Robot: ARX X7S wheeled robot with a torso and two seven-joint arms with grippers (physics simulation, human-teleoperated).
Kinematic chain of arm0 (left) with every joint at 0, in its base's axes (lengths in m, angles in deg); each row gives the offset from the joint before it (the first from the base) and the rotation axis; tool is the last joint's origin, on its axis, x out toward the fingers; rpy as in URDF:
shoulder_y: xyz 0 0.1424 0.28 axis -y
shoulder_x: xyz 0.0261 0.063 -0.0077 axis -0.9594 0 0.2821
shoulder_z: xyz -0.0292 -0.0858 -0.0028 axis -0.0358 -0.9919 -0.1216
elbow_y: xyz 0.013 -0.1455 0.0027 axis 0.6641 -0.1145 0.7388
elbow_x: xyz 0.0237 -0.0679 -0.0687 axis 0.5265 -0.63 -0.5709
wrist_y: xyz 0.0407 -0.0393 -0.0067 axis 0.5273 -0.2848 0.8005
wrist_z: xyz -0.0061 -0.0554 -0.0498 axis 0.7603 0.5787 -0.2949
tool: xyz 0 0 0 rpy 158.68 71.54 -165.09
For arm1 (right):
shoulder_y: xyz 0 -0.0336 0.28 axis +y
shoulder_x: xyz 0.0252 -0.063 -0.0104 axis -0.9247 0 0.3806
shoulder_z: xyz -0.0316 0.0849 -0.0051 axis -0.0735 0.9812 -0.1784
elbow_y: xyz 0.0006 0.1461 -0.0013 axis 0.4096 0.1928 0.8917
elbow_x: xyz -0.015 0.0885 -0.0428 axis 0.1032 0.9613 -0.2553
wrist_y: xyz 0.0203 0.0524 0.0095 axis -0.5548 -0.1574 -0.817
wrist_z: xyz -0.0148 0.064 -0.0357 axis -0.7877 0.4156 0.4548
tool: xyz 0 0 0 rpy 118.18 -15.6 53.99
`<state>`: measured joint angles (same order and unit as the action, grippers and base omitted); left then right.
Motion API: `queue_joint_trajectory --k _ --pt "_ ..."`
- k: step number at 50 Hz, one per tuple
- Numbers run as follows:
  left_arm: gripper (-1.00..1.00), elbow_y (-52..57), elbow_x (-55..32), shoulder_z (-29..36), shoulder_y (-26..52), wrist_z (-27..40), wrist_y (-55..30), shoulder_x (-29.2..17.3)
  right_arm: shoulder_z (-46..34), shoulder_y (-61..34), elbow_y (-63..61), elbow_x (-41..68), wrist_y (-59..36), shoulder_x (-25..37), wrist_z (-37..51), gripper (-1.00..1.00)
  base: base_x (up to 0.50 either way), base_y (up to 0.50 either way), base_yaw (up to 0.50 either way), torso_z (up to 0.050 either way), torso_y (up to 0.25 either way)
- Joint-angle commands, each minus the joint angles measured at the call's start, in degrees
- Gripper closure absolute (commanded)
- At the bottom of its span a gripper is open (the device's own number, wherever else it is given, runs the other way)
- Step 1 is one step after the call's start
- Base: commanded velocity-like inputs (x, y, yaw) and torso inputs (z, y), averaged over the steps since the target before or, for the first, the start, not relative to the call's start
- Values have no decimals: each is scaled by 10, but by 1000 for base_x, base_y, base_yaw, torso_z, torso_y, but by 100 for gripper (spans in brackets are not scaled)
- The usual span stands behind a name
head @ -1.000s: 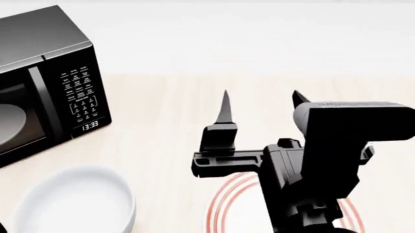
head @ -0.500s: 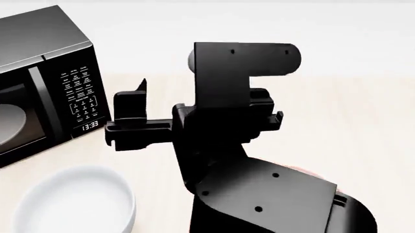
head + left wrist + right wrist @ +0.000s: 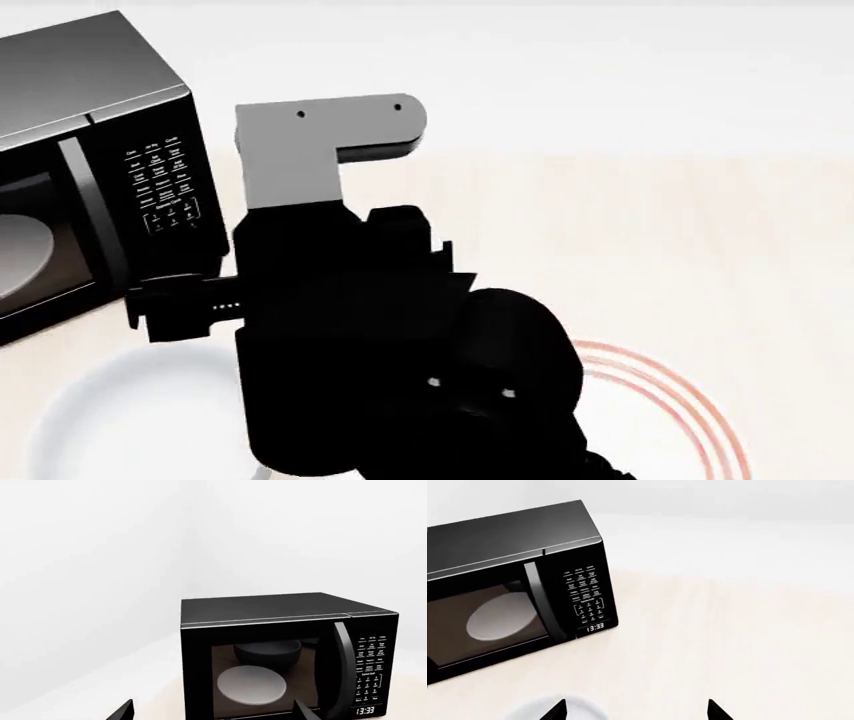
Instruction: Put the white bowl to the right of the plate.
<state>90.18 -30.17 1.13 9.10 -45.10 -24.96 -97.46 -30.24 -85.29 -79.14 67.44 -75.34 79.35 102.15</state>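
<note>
The white bowl [image 3: 94, 430] sits at the near left of the wooden table, its right edge hidden behind my right arm [image 3: 374, 330]. The plate [image 3: 647, 420], ringed in thin red, lies at the near right, partly covered by the same arm. In the right wrist view my right gripper [image 3: 636, 711] is open above the table, one fingertip [image 3: 557, 711] over the white bowl's rim [image 3: 534, 714]. My left gripper [image 3: 215, 712] is open and empty, facing the microwave door; it does not show in the head view.
A black microwave [image 3: 94, 170] stands at the back left with its door shut [image 3: 267, 670]. A pale turntable dish [image 3: 499, 616] shows through its window. Bare light wood [image 3: 641, 250] stretches right of the microwave and behind the plate.
My right arm has swung left across the head view, from over the plate to over the bowl. The plate's right side is now uncovered and the bowl is partly hidden.
</note>
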Motion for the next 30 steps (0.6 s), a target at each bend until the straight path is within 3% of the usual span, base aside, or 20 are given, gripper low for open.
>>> queue_joint_trajectory --k 1,18,30 --pt "-100 4 -8 -14 -7 0 6 -1 -85 -38 103 68 45 -1 25 -100 0 0 0 0 0" --pt "-100 7 -8 -10 -14 3 14 -2 -177 -70 219 139 119 -1 -10 -100 0 0 0 0 0" --pt "-100 10 -7 -6 -19 6 17 -4 -286 -93 281 187 194 -3 -66 -100 0 0 0 0 0"
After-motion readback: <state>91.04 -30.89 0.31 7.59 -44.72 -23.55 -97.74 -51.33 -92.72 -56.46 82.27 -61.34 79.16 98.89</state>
